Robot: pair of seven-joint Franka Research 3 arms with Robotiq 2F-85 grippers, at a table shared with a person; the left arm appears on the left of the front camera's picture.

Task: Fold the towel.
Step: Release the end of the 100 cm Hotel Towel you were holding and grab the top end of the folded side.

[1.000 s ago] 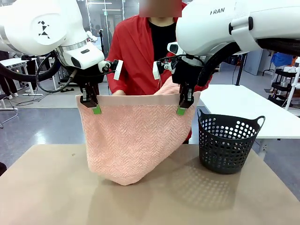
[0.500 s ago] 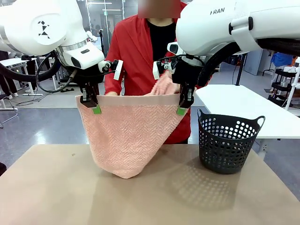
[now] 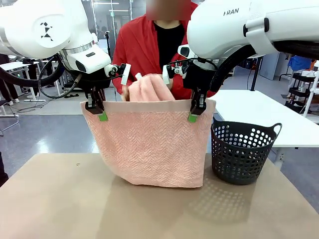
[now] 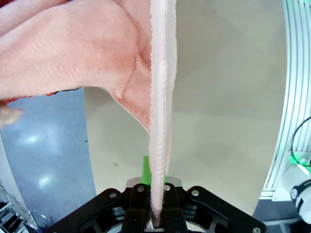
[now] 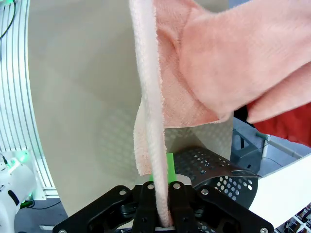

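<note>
Above the desk (image 3: 60,199), the towel (image 3: 154,149) hangs as a flat sheet, its plain band on top and level.

- Left pincer (image 3: 98,110): closed on the band at the towel's left top corner. Left wrist view: the cloth edge (image 4: 160,97) runs straight up from between the clamped fingers (image 4: 138,208), with a green pad just beside it.
- Right pincer (image 3: 195,112): closed on the band at the right top corner. Right wrist view: the edge (image 5: 148,97) is likewise pinched between its fingers (image 5: 177,208).
- Band is taut between the two pincers.
- Lower edge hangs close to the desk; cannot tell if it touches.
- A bunched part of the towel rises behind the band, between the pincers, in front of the person (image 3: 144,50) in the red jacket. Person's hands are mostly hidden by the cloth.
- Basket (image 3: 244,154): dark, perforated, upright on the desk just to the right of the towel. It also shows in the right wrist view (image 5: 214,170), below the hanging cloth.
</note>
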